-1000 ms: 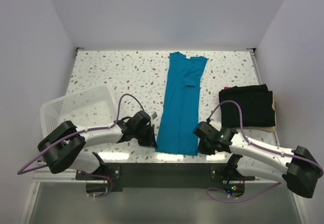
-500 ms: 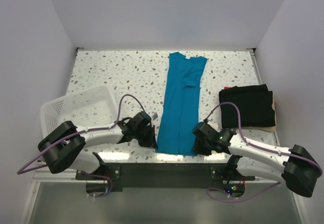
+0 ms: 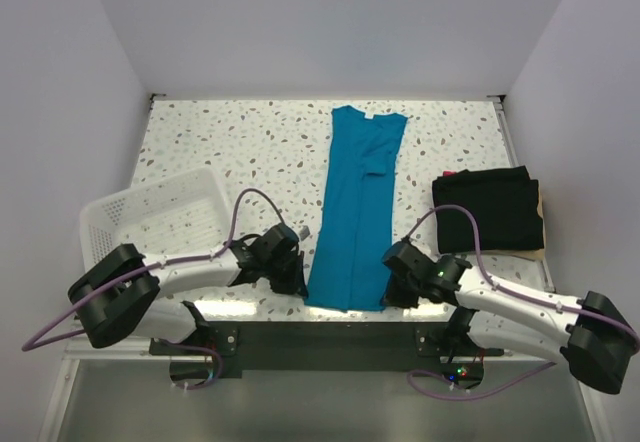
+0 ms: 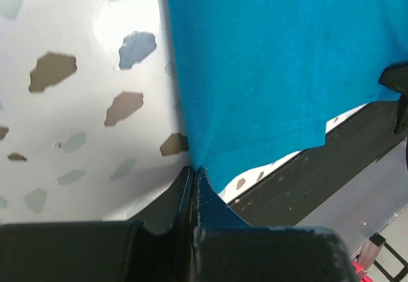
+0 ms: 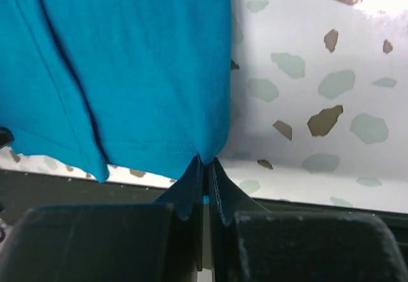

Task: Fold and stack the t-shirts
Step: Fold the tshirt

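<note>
The left jaws are clenched on the near left corner of the teal t-shirt (image 4: 274, 59), the hem drawn to a point where the two fingers meet (no gap shows between them). The right jaws are clamped in the same way on the near right corner of the teal t-shirt (image 5: 127, 59), with a sliver of blue cloth showing between the closed fingers.

The speckled white counter (image 3: 230, 142) carries everything and spreads out on both sides of the teal t-shirt (image 3: 355, 212). That shirt lies flat as a long narrow strip. Its collar end is toward the far wall and its hem is right at the counter's near edge, where both arms hold it. A lengthwise crease runs down it, and a small flap of cloth sits on its upper half.

The white mesh basket (image 3: 150, 217) stands well to the left of the teal t-shirt, apart from it, with its near corner hanging over the counter's left side. The left arm (image 3: 200, 260) reaches in between the two.

The black t-shirt (image 3: 487, 207) lies folded into a compact rectangle to the right of the teal t-shirt, near it but not touching. A tan edge (image 3: 541, 224) shows on its far side from the teal shirt (what it belongs to cannot be told).
</note>
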